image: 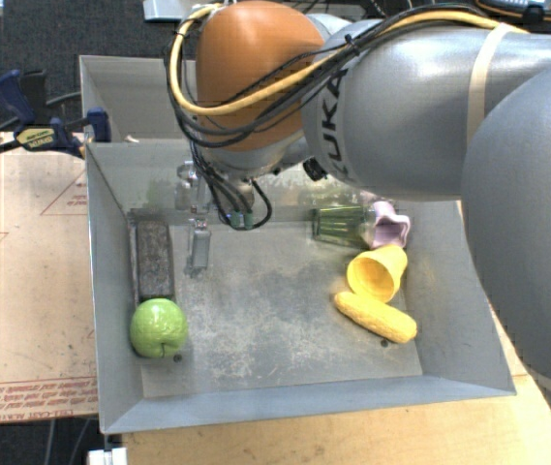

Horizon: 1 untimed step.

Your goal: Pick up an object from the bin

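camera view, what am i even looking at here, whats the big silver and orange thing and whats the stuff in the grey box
This one camera looks down into a grey metal bin from above and a little to one side. The big silver shape is a robot arm reaching in from the right; the orange dome and the cables are parts of its wrist. Below them hangs its gripper, the tool it picks things up with. It is over the left half of the bin, just right of a dark grey oblong block, and I can see nothing in it. In the near left corner lies a green apple. On the right are a yellow cup on its side, a yellow corn-like piece, a small pink thing and a green see-through thing.
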Each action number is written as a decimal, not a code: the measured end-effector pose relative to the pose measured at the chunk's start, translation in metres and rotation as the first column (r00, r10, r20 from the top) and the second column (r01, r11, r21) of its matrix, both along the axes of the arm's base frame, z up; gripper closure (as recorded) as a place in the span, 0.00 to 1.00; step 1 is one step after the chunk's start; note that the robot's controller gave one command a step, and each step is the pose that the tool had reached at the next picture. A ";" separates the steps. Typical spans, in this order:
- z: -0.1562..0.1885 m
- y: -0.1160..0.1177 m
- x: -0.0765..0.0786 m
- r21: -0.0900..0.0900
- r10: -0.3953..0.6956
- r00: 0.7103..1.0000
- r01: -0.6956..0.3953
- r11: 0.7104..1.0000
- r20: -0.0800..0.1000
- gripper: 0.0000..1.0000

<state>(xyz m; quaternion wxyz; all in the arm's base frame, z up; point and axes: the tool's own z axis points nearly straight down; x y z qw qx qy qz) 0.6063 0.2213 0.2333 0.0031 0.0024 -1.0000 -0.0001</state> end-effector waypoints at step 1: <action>0.005 -0.001 0.001 0.001 -0.003 1.000 0.003 1.000 0.007 0.00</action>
